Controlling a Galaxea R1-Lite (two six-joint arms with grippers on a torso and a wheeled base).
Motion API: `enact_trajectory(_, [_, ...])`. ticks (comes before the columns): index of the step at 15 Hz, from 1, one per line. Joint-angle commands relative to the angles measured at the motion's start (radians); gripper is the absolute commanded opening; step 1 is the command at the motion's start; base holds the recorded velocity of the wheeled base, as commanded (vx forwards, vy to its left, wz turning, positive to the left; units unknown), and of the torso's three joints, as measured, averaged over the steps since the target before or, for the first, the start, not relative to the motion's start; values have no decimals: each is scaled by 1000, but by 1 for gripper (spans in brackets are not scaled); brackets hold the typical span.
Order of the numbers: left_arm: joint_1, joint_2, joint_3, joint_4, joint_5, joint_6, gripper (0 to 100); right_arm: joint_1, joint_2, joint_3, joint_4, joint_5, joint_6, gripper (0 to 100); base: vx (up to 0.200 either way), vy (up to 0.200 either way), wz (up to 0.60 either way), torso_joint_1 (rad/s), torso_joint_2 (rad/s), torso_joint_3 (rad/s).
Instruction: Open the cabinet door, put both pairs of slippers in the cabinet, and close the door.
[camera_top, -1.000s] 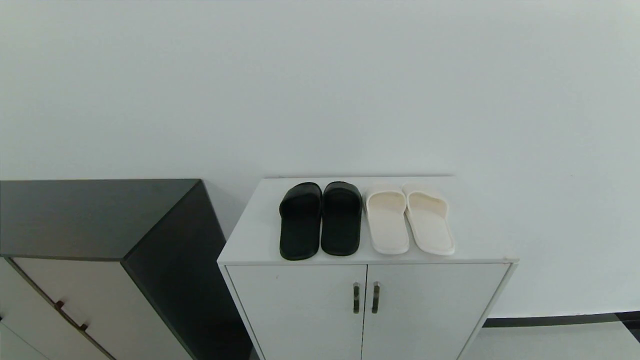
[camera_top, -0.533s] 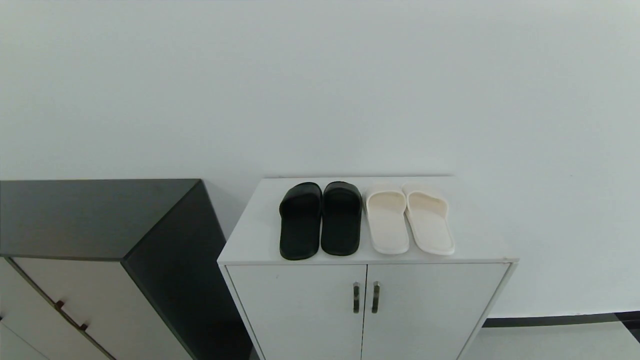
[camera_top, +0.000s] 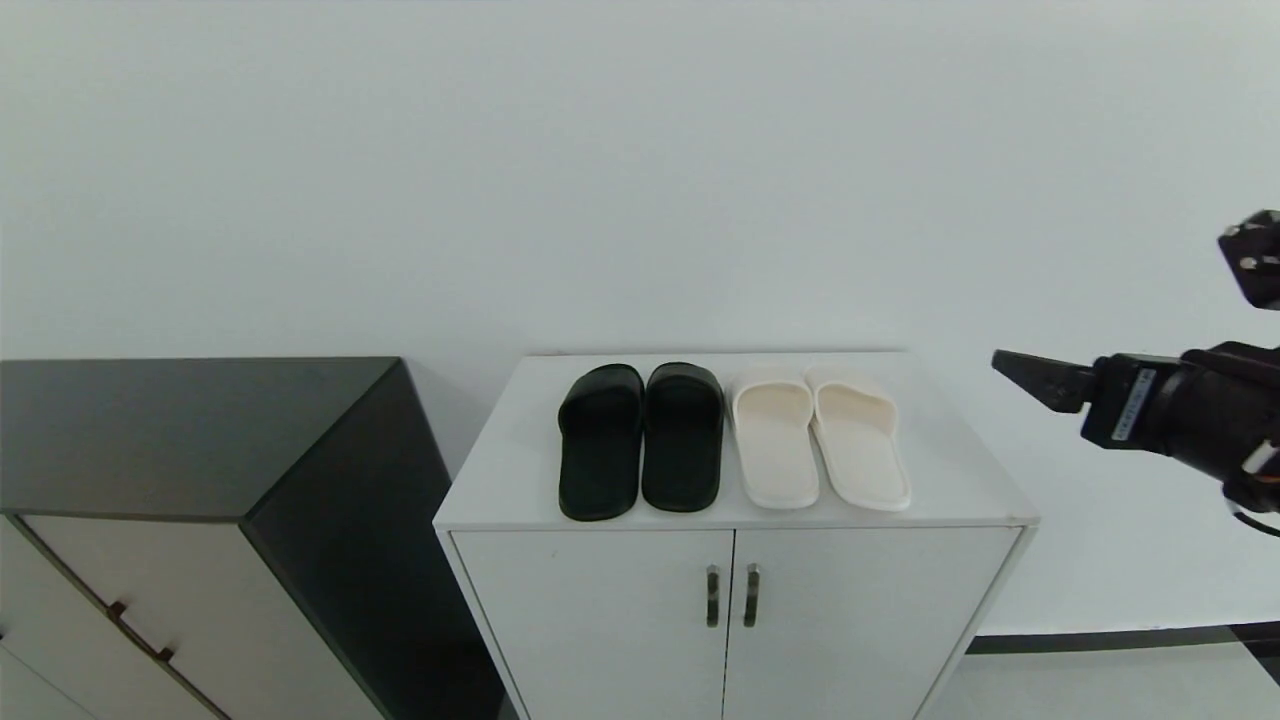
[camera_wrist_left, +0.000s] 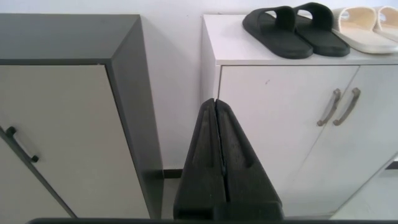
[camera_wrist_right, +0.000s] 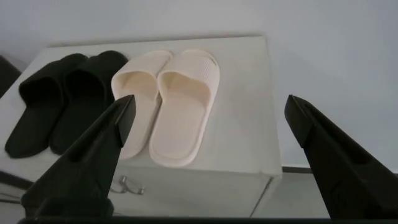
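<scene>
Hanging out past the right side of the white cabinet, the right claw is spread wide, holding nothing. Its two fingers are far apart, and the cabinet top lies ahead of them and lower down.

Cream pair: nearest slippers to the right claw, off to its left, flat on the cabinet top, soles down, the two side by side and touching or nearly so. Toes toward the wall, heels at the front edge.

Black pair: beyond the cream pair from the right claw, just beside it, lying the same way, also on the top.

Left claw: closed tight, fingers pressed flat together with nothing between them. It sits low in front of the furniture, about level with the cabinet top, and points at the white cabinet's left front edge, next to the dark cabinet. Both pairs of slippers are to its right.

Doors: both shut, meeting at the middle. The two handles stand upright side by side at the seam, to the right of the left claw and well below the right claw. Neither claw touches them.

The dark cabinet stands to the left of the left claw, with a clear gap between it and the white one.
</scene>
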Motion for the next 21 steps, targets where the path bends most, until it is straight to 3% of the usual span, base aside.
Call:
enact_trajectory(1, [1,0,0,0,0,0,0,84,162,-93,-4,-56,3,100,0,0,0,0,0,0])
enact_trajectory(5, [-1,0,0,0,0,0,0,169,259,-101,-19,-85,9,100,0,0,0,0,0,0])
enact_trajectory(10, [-1,0,0,0,0,0,0,202,414,-75,-160,-90,37,100,0,0,0,0,0,0])
enact_trajectory(14, [-1,0,0,0,0,0,0,185,607,-122,-301,-93,35,100,0,0,0,0,0,0])
enact_trajectory(21, [-1,0,0,0,2,-1,0,133,755,-316,-303,-108,20,100,0,0,0,0,0,0])
